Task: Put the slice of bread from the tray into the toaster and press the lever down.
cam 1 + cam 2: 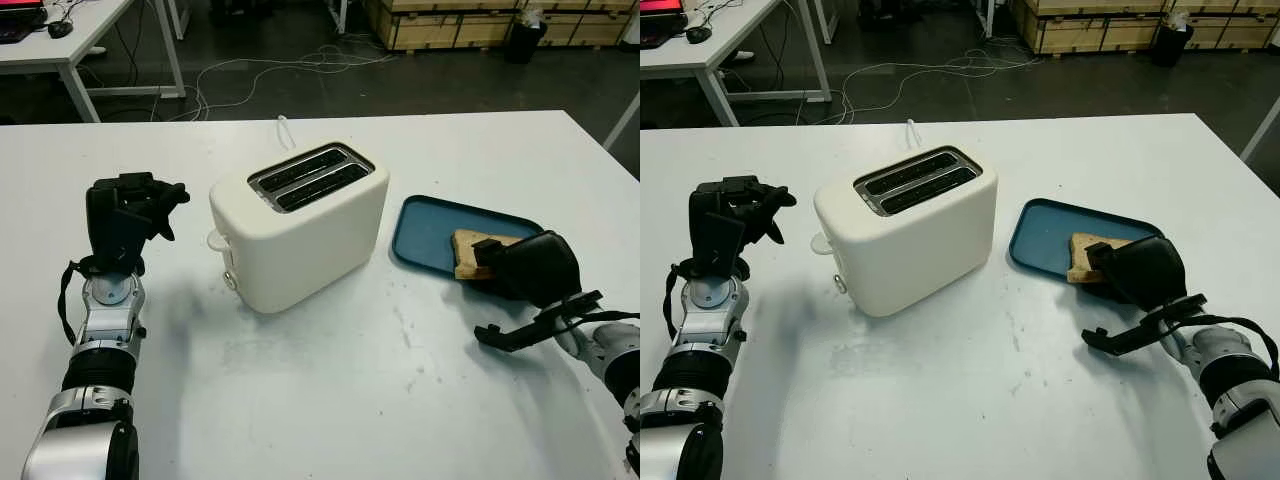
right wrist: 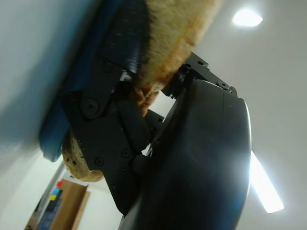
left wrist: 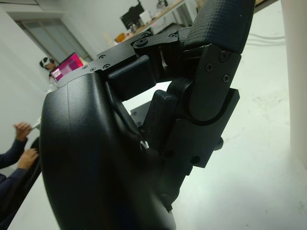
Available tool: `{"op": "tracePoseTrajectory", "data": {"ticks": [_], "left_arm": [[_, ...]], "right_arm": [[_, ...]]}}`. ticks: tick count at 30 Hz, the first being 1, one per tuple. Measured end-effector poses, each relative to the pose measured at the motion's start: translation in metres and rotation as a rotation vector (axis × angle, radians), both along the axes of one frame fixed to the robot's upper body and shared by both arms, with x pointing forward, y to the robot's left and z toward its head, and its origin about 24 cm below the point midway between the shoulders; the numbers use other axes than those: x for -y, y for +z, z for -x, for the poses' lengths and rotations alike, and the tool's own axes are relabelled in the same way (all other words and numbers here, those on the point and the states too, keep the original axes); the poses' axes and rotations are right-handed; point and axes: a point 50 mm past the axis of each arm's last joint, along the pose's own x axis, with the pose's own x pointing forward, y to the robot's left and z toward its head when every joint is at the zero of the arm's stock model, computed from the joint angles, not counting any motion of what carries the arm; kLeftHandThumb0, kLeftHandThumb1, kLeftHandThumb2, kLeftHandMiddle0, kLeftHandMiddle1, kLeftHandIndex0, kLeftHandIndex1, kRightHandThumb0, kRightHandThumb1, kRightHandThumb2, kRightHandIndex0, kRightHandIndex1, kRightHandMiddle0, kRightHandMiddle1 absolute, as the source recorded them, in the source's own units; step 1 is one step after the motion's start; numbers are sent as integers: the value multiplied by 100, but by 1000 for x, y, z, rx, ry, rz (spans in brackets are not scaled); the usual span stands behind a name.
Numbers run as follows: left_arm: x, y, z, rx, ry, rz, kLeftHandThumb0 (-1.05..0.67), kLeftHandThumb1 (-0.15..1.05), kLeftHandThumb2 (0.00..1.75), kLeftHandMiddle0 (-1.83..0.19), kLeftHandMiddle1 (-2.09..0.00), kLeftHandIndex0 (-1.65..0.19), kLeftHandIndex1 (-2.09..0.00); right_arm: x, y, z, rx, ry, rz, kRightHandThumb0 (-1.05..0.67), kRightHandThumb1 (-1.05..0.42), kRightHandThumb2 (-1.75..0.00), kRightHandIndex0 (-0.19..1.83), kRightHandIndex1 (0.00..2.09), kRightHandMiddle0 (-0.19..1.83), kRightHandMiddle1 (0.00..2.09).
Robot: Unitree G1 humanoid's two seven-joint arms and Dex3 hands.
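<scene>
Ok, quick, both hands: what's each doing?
Left hand: curled shut, holding nothing, left of the toaster.
Right hand: shut on the bread.

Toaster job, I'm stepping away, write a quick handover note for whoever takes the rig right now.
Right robot hand: over the blue tray, fingers closing on the bread slice, which is not yet lifted.
Left robot hand: shut, holding nothing, raised above the table left of the toaster.
White toaster: mid-table, both slots empty, lever up on its left end.
Done: reach to the bread.
Left: lift the slice, drop it in a slot, press the lever down.
</scene>
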Motion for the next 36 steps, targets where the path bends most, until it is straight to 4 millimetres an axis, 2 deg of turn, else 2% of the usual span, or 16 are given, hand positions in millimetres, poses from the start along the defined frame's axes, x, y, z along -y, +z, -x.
{"op": "tracePoseTrajectory", "data": {"ticks": [6, 10, 15, 18, 24, 26, 29, 31, 33, 35, 36], "left_arm": [[0, 0, 0, 1, -1, 5, -105, 92, 18, -157, -128, -156, -66], [0, 0, 0, 1, 1, 3, -105, 92, 20, -157, -128, -156, -66], [0, 0, 0, 1, 1, 4, -105, 92, 18, -157, -128, -155, -66], [0, 0, 0, 1, 1, 5, -105, 92, 18, -157, -127, -156, -66], [0, 0, 0, 1, 1, 5, -105, 92, 19, -157, -127, -155, -65], [0, 0, 0, 1, 1, 3, -105, 92, 19, -157, -127, -156, -66], [0, 0, 0, 1, 1, 4, -105, 92, 18, -157, -127, -156, -65], [0, 0, 0, 1, 1, 4, -105, 92, 18, -157, -128, -155, -65], [0, 0, 0, 1, 1, 4, -105, 92, 19, -157, -128, -155, -65], [0, 0, 0, 1, 1, 4, -105, 92, 18, -157, -128, -155, -66], [0, 0, 0, 1, 1, 4, -105, 92, 18, -157, -128, -156, -66]], "right_arm": [[0, 3, -2, -31, -9, -82, -79, -88, -91, 155, 169, 132, 155], [1, 5, -2, -43, -14, -123, -74, -83, -84, 155, 174, 132, 165], [3, 8, -3, -27, -20, -166, -71, -84, -82, 157, 175, 130, 174], [2, 14, -5, 5, -10, -177, -64, -77, -83, 157, 175, 131, 174], [3, 51, -18, 233, 54, -165, -60, -67, -99, 157, 175, 132, 175], [3, 66, -22, 300, 82, -140, -55, -56, -97, 157, 175, 132, 175], [3, 86, -28, 387, 111, -89, -54, -49, -87, 156, 175, 130, 175], [2, 99, -33, 426, 113, -53, -54, -53, -65, 154, 175, 127, 174], [1, 113, -38, 467, 120, -25, -52, -58, -51, 152, 175, 125, 173], [-2, 126, -42, 502, 144, -29, -51, -63, -51, 153, 175, 124, 174], [-5, 133, -44, 514, 164, -42, -54, -66, -59, 155, 175, 125, 174]]}}
